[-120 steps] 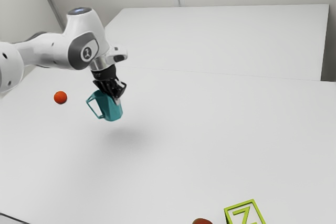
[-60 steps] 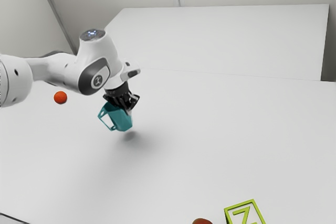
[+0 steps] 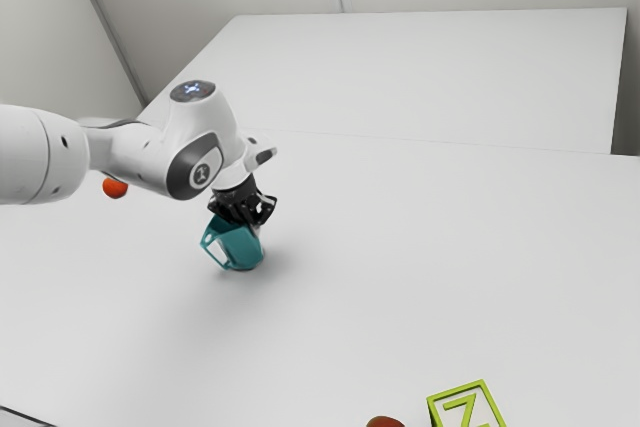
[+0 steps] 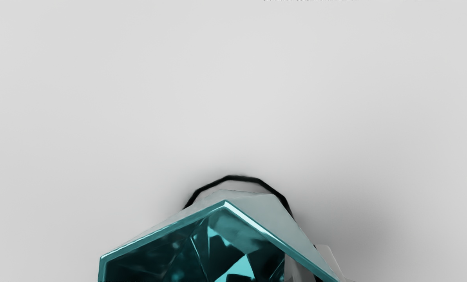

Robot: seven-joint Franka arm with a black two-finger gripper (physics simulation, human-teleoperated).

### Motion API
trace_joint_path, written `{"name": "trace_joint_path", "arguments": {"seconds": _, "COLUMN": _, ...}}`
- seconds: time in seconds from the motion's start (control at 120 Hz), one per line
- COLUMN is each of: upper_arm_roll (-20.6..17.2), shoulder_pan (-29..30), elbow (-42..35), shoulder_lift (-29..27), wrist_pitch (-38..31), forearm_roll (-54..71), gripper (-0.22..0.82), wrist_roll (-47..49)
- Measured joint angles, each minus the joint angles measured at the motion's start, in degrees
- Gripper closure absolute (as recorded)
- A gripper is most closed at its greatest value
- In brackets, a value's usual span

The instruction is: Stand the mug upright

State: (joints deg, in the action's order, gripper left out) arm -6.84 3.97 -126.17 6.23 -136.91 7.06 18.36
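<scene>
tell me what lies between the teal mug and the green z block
Bare white tabletop lies between the mug and the block; the exterior view shows it.

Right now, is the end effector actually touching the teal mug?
Touching. The exterior view shows the end effector at the mug's rim; in the wrist view, the wall of the mug is pinched between one finger inside and one outside.
</scene>
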Motion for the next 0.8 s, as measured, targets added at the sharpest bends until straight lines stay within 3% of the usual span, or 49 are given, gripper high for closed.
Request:
{"name": "trace_joint_path", "arguments": {"seconds": 0.183, "upper_arm_roll": -0.12, "shoulder_pan": 0.04, "elbow": 0.11, "shoulder_lift": -1.49, "wrist_pitch": 0.36, "forearm_roll": -0.36, "gripper": 0.38, "wrist_roll": 1.34}}
{"name": "trace_joint_path", "arguments": {"seconds": 0.317, "upper_arm_roll": -0.11, "shoulder_pan": 0.03, "elbow": 0.37, "shoulder_lift": -3.92, "wrist_pitch": 2.09, "forearm_roll": -0.43, "gripper": 0.2, "wrist_roll": 1.99}}
{"name": "trace_joint_path", "arguments": {"seconds": 0.483, "upper_arm_roll": -0.01, "shoulder_pan": -0.21, "elbow": 2.66, "shoulder_lift": -8.07, "wrist_pitch": 6.81, "forearm_roll": -0.53, "gripper": 0.09, "wrist_roll": 2.55}}
{"name": "trace_joint_path", "arguments": {"seconds": 0.8, "upper_arm_roll": -1.06, "shoulder_pan": -2.79, "elbow": 19.43, "shoulder_lift": -8.46, "wrist_pitch": 22.65, "forearm_roll": -0.48, "gripper": 0.02, "wrist_roll": 0.67}}
